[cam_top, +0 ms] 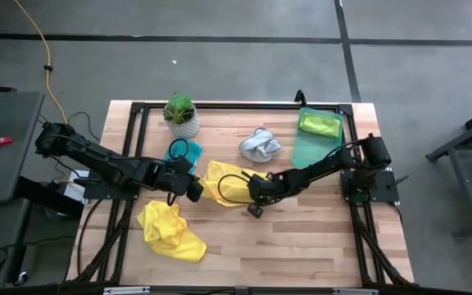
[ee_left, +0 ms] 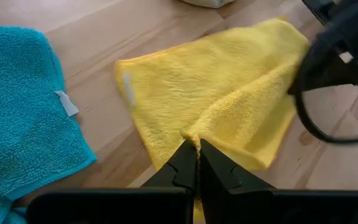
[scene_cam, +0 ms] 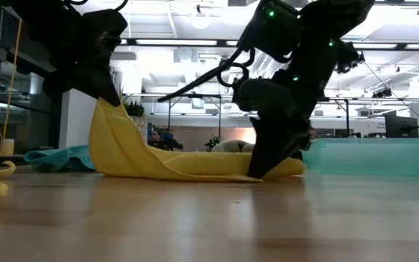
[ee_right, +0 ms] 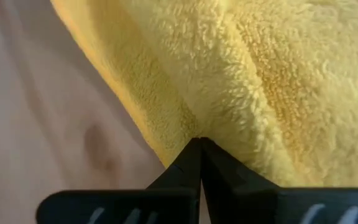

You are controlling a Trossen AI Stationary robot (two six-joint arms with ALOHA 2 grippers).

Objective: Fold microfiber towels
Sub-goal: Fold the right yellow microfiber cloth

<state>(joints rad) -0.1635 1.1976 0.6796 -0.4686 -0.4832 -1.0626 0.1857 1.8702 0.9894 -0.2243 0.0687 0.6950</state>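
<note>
Folding has only begun, judging by how the cloths lie on the wooden table. Going left to right: a crumpled yellow microfiber towel sits unfolded near the front-left corner. Behind it, a teal microfiber towel lies loose toward the back edge. At the table's middle, a second yellow microfiber towel is being worked: the left gripper is clamped on its left corner and lifts it into a peak, while the right gripper presses, shut, on its right edge, low against the wood. Its surface looks plush and ridged, sagging between the two grippers. Further right, a grey-white microfiber towel sits bunched. A lime green microfiber towel rests in the translucent green plastic tray at the back-right corner, seemingly folded.
</note>
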